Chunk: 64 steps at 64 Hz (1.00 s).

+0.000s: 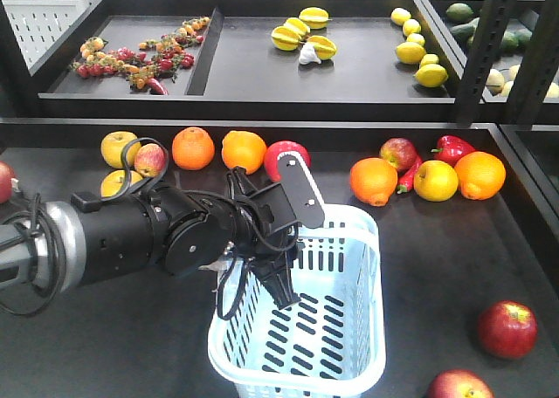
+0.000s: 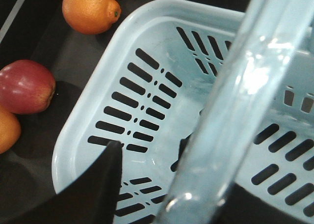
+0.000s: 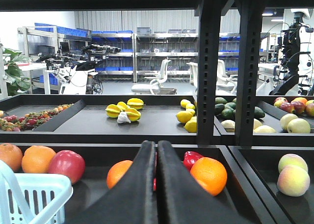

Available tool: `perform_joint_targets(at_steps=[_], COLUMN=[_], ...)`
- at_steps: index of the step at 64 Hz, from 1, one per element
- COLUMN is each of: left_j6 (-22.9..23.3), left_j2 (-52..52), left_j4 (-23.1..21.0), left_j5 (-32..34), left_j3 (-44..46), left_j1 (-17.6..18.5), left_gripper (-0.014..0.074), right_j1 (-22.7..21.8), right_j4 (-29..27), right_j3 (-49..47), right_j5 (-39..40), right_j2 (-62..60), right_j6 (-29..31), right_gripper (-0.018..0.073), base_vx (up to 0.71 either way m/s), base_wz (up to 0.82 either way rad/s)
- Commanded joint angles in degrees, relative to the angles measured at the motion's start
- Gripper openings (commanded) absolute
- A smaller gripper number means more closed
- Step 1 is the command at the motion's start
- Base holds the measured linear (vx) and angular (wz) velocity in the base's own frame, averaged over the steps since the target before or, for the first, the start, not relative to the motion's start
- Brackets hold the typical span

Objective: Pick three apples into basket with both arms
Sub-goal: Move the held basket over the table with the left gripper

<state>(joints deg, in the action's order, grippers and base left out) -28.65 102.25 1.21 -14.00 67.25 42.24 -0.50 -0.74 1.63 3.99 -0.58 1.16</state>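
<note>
The pale blue basket stands at the front middle of the table, and it is empty in the left wrist view. My left gripper hangs over its left rim, open, one black finger reaching inside. The raised handle crosses between the jaws. Several red apples lie about: one behind the gripper, one in the back row, two at the front right. My right gripper is shut and empty, low over the table to the right of the basket.
Oranges, yellow fruits and red peppers line the back of the table. A raised shelf behind holds more fruit. Black frame posts rise at the right. An orange sits close ahead of the right gripper.
</note>
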Motion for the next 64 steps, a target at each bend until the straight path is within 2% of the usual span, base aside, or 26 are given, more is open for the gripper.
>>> perform_joint_targets(at_steps=[1, 13, 22, 28, 40, 47, 64], left_j6=[0.8, 0.8, 0.8, 0.8, 0.9, 0.9, 0.9], left_j2=[-2.4, -2.4, -2.4, -2.4, -2.4, -2.4, -4.2], left_j4=[-0.7, -0.7, -0.7, -0.7, -0.8, -0.8, -0.8], left_j5=[3.9, 3.0, 1.4, 0.2, -0.6, -0.9, -5.4], left_j3=[1.9, 1.9, 1.9, 1.9, 1.9, 1.9, 1.9], left_j1=[0.8, 1.5, 1.8, 1.8, 1.8, 1.8, 1.8], left_gripper=[-0.0006, 0.0022, 0.0113, 0.0233, 0.0573, 0.0736, 0.0720], right_j1=[0.0, 0.0, 0.0, 0.0, 0.0, 0.0, 0.0], right_j4=[0.4, 0.4, 0.4, 0.4, 0.4, 0.4, 0.4], right_j3=[0.8, 0.8, 0.8, 0.8, 0.8, 0.8, 0.8], right_j5=[4.1, 4.1, 4.1, 4.1, 4.1, 4.1, 4.1], right_j2=[-0.7, -0.7, -0.7, -0.7, -0.7, -0.7, -0.7], right_j6=[0.2, 0.2, 0.2, 0.2, 0.2, 0.2, 0.2], right_gripper=[-0.0009, -0.0009, -0.0009, -0.0009, -0.0009, -0.0009, -0.0009], base_vx=[0.00, 0.00, 0.00, 0.00, 0.00, 0.00, 0.00], base_wz=[0.00, 0.00, 0.00, 0.00, 0.00, 0.00, 0.00])
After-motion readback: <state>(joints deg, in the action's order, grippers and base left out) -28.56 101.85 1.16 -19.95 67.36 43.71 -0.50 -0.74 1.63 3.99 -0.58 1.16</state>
